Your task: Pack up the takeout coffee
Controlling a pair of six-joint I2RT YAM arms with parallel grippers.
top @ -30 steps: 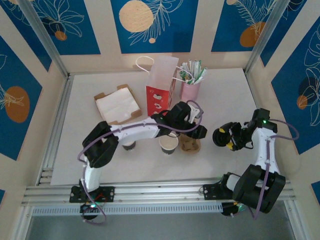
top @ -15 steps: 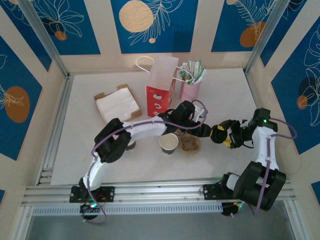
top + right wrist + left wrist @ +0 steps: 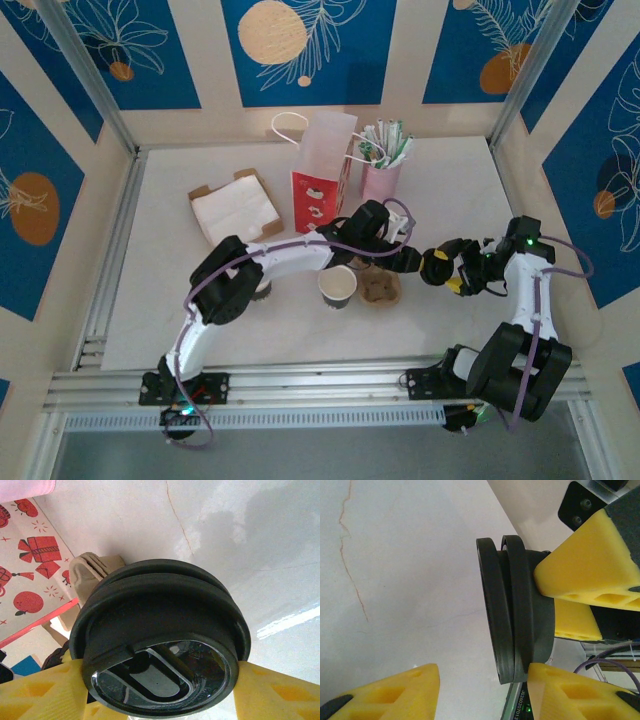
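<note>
Coffee lids (image 3: pixel 160 640), black and showing two rims one against the other, so seemingly two nested, sit clamped between the yellow pads of the right gripper (image 3: pixel 157 676). One pad presses each side of the rim, and the sip-slot face is turned toward the wrist camera.

In the top view the right gripper (image 3: pixel 446 270) holds the coffee lids (image 3: pixel 435 268) above the white table (image 3: pixel 450 180), with the left gripper (image 3: pixel 405 262) just beside them on the other side.

The left wrist view has the coffee lids (image 3: pixel 520 610) edge-on. The right gripper's fingers (image 3: pixel 595 565) grip them from the far side. The left gripper (image 3: pixel 484 680) is about half open and closing, and the lower edge of the lids dips into the gap between its jaws. One pad is just beside the rim, possibly touching, and the other is well apart from it.

Below and behind the left jaws, an uncovered paper cup (image 3: pixel 338 287) stands upright beside a brown cardboard carrier (image 3: pixel 381 288). Beyond the jaws stands a red-and-white gift bag (image 3: pixel 322 175), with a pink cup of wrapped sticks (image 3: pixel 381 180) just beside it. An open box of napkins (image 3: pixel 237 208) lies well apart from both grippers.

Past the clamped lids, the right wrist view catches the carrier (image 3: pixel 95 565) and the bag's printed side (image 3: pixel 30 555).
</note>
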